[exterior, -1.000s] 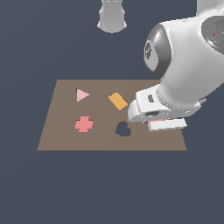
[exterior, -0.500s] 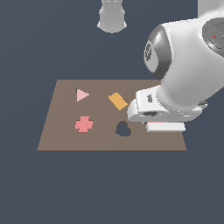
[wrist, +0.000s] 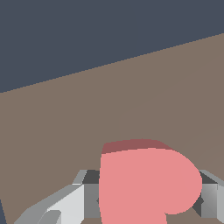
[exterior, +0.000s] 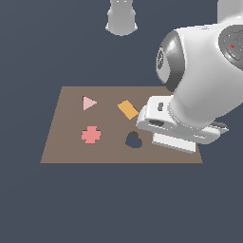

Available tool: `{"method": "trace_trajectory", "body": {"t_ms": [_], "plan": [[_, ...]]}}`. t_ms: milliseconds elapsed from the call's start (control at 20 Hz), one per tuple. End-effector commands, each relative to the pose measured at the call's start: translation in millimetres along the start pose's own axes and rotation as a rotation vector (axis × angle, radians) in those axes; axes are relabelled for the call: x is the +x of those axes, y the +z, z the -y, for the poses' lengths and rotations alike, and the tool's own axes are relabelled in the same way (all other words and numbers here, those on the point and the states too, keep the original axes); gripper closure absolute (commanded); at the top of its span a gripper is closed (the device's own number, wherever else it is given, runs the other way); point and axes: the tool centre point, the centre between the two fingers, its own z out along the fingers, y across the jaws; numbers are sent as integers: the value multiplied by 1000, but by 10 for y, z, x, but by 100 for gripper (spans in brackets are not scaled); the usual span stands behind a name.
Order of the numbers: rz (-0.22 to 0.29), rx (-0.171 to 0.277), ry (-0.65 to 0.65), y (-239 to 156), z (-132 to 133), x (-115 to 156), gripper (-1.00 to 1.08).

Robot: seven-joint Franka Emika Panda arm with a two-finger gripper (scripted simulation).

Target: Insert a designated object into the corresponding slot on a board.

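Observation:
In the wrist view the salmon-red heart block (wrist: 148, 183) fills the space between my gripper's (wrist: 146, 199) two grey fingers (wrist: 89, 194), which press on its sides just above the brown board (wrist: 131, 100). In the exterior view my gripper's white hand (exterior: 174, 135) hangs low over the board's (exterior: 71, 152) right part and hides the heart block. The dark heart-shaped slot (exterior: 134, 140) lies open on the board, just to the exterior view's left of the hand.
On the board lie a pale pink triangle (exterior: 88, 102), an orange rectangle (exterior: 127, 109) and a salmon-red cross (exterior: 91, 135). The big white arm (exterior: 204, 80) hides the board's right end. A grey base (exterior: 122, 18) stands beyond the board.
The hand has turned slightly over the board's right part. A red sliver showing under it one second ago is now hidden.

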Motion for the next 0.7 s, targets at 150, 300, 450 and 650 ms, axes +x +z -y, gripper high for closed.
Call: {"method": "trace_trajectory", "body": {"t_ms": [150,300,450,650], "plan": [[-1,0,215,-15,-55,130,108],[-1,1,349,-22,-103,202,108],[-1,1,483,-29,-161,267,108],[-1,1,661,-38,-252,341,108]]}}
